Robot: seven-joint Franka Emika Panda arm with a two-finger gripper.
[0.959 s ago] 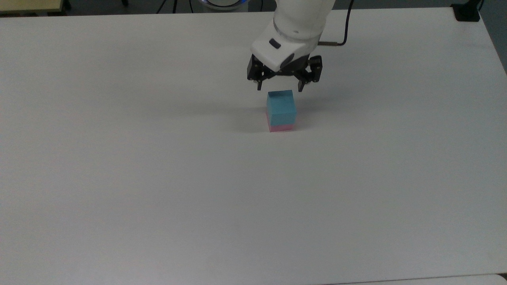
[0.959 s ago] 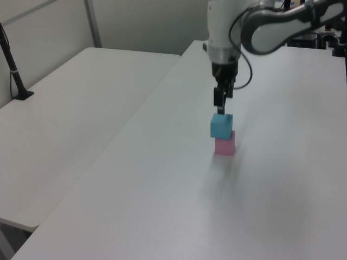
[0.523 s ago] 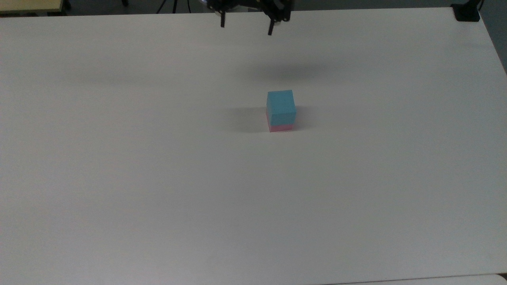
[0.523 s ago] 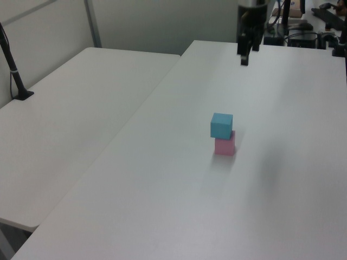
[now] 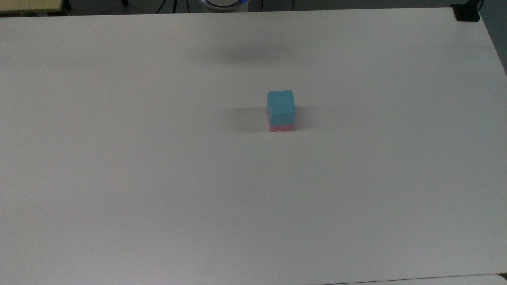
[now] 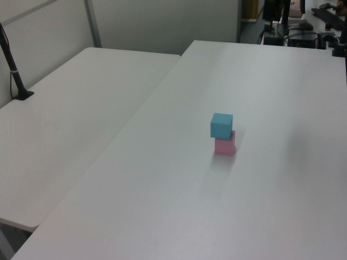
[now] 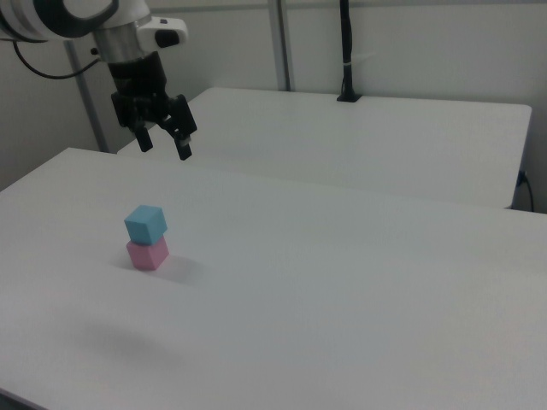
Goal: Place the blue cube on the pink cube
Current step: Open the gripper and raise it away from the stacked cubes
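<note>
Blue cube [image 5: 281, 107] sits on pink cube [image 5: 281, 127], near centre of white bench [image 5: 158, 178]. Both are matte, plain-faced cubes of equal size, no long axis, no writing. In right view, blue cube [image 7: 145, 224] is turned slightly against pink cube [image 7: 148, 254], corners not aligned. Gripper [image 7: 164, 145] hangs high above bench, at 12 o'clock from stack, well apart; fingers [image 7: 183, 150] spread, released, empty.

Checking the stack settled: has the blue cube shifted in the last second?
No. In the top view the blue cube sits on the pink cube, same spot on the table.
</note>
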